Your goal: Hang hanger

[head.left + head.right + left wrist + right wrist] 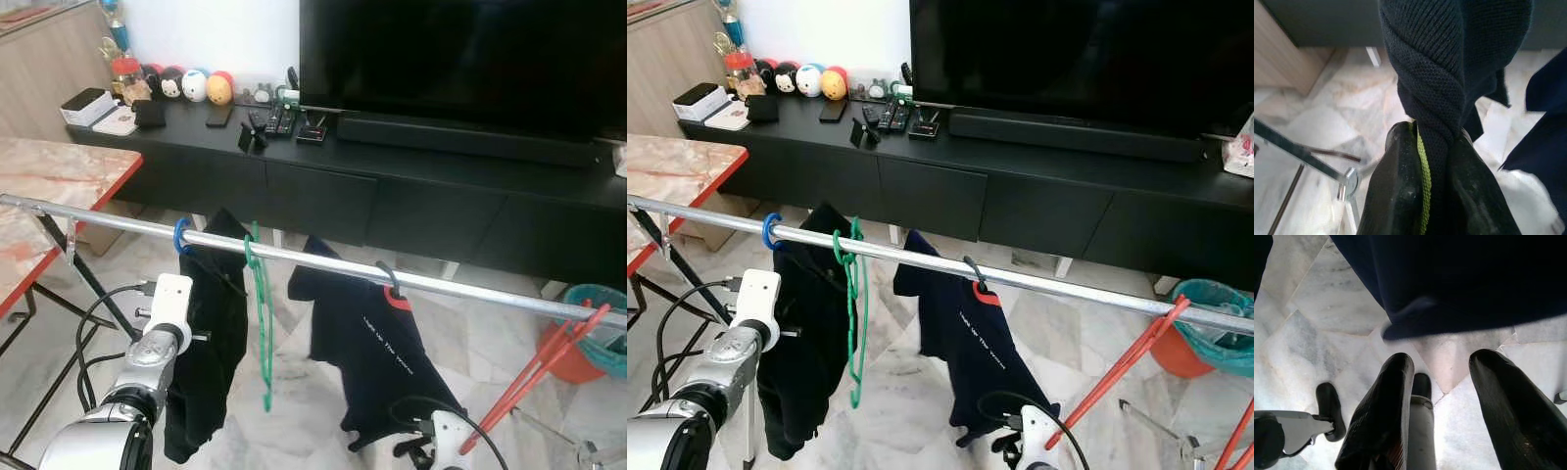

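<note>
A silver rail (323, 262) runs across in front of me. On it hang a blue hanger (180, 236) carrying a black knit garment (211, 333), a bare green hanger (263, 323), and a navy T-shirt (377, 357) on a dark hanger. A red hanger (544, 362) leans at the rail's right end. My left gripper (1432, 134) is shut on a twisted fold of the black garment, and a green strip lies between its fingers. My right gripper (1444, 364) stands open and holds nothing, low over the marble floor under the T-shirt's hem.
A black TV console (411, 186) with a television (460, 59), remotes and toys stands behind the rail. A marble table with a red edge (59, 186) is at the left. A teal bin (602, 328) stands at the right. The rack's legs cross below the table.
</note>
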Robot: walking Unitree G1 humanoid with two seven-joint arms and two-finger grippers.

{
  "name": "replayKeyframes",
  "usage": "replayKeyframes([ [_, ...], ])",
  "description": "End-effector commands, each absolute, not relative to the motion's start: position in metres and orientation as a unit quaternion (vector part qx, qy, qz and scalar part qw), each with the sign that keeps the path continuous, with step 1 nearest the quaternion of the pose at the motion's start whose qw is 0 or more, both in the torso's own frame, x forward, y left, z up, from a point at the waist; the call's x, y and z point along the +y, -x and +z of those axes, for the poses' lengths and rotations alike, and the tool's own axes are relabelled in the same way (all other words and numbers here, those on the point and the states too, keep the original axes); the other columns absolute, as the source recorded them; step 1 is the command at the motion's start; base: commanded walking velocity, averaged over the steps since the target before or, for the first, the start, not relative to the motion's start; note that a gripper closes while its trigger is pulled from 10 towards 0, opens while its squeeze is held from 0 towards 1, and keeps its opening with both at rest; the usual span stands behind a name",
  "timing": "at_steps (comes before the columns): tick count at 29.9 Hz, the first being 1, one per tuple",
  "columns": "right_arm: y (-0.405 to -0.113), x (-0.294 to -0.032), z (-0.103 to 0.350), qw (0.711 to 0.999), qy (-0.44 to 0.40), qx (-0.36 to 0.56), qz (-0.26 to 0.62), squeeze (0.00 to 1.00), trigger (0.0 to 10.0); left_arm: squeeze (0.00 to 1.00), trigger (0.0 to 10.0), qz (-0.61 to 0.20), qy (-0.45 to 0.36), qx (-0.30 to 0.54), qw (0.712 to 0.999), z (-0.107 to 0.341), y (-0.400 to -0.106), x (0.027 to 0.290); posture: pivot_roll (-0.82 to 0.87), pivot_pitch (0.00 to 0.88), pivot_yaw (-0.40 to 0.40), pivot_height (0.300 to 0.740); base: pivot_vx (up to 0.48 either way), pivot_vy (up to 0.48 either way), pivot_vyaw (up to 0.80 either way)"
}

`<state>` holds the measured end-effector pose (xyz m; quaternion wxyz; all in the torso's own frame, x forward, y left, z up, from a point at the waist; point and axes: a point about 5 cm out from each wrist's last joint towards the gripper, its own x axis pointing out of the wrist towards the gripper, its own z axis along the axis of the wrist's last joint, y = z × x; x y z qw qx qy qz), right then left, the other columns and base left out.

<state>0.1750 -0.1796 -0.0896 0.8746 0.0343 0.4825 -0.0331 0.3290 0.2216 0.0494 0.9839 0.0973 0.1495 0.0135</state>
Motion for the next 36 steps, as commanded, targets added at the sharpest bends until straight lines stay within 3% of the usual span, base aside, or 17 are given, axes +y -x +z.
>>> replayKeyframes([
  [1, -0.178, -0.176, -0.089, 0.875, -0.037, 0.481, -0.033, 0.0, 10.0, 0.0, 0.0, 0.019, -0.098, 0.111, 0.989, 0.06, -0.333, 0.222, -0.05, 0.0, -0.005, 0.74, 0.0, 0.0, 0.0],
  [2, -0.178, -0.172, -0.089, 0.875, -0.038, 0.481, -0.032, 0.0, 10.0, 0.0, 0.0, 0.018, -0.1, 0.102, 0.99, 0.061, -0.333, 0.22, -0.05, 0.0, -0.005, 0.74, 0.0, 0.0, 0.0],
  [3, -0.178, -0.167, -0.089, 0.875, -0.039, 0.482, -0.03, 0.0, 10.0, 0.0, 3.0, 0.018, -0.092, 0.09, 0.992, 0.061, -0.332, 0.219, -0.05, 0.0, -0.002, 0.74, 0.0, 0.0, 0.0],
  [4, -0.178, -0.167, -0.089, 0.875, -0.039, 0.482, -0.03, 0.0, 10.0, 0.0, 3.0, 0.018, -0.092, 0.09, 0.992, 0.061, -0.332, 0.219, -0.05, 0.0, -0.002, 0.74, 0.0, 0.0, 0.0],
  [5, -0.178, -0.166, -0.089, 0.875, -0.039, 0.482, -0.029, 0.0, 10.0, 0.0, 4.5, 0.018, -0.09, 0.087, 0.992, 0.061, -0.331, 0.219, -0.05, 0.0, -0.001, 0.74, 0.0, 0.0, 0.0],
  [6, -0.178, -0.163, -0.09, 0.874, -0.04, 0.483, -0.029, 0.0, 10.0, 0.0, 10.0, 0.015, -0.086, 0.076, 0.993, 0.059, -0.328, 0.218, -0.05, 0.0, 0.0, 0.74, 0.0, 0.0, 0.0],
  [15, -0.166, -0.161, -0.095, 0.87, -0.04, 0.49, -0.03, 0.0, 10.0, 0.0, 10.0, -0.007, -0.11, 0.065, 0.992, 0.031, -0.289, 0.218, -0.04, 0.0, 0.004, 0.74, 0.0, 0.0, 0.0],
  [21, -0.148, -0.2, -0.097, 0.868, -0.033, 0.494, -0.048, 0.0, 10.0, 0.0, 10.0, -0.016, -0.11, 0.088, 0.99, 0.012, -0.265, 0.217, -0.02, 0.0, 0.002, 0.74, 0.0, 0.0, 0.0],
  [25, -0.143, -0.21, -0.097, 0.867, -0.031, 0.495, -0.052, 0.0, 10.0, 0.0, 10.0, -0.01, -0.107, 0.106, 0.989, 0.005, -0.259, 0.217, -0.02, 0.0, 0.002, 0.74, 0.0, 0.0, 0.0],
  [30, -0.144, -0.21, -0.097, 0.868, -0.032, 0.492, -0.055, 0.0, 10.0, 0.0, 10.0, -0.011, -0.1, 0.103, 0.99, 0.006, -0.261, 0.214, -0.02, 0.0, 0.004, 0.74, 0.0, 0.0, 0.0],
  [36, -0.166, -0.189, -0.092, 0.876, -0.033, 0.479, -0.044, 0.0, 10.0, 0.0, 10.0, -0.018, -0.097, 0.11, 0.989, 0.006, -0.264, 0.209, -0.02, 0.0, 0.007, 0.74, -0.256, 0.0, 0.0],
])
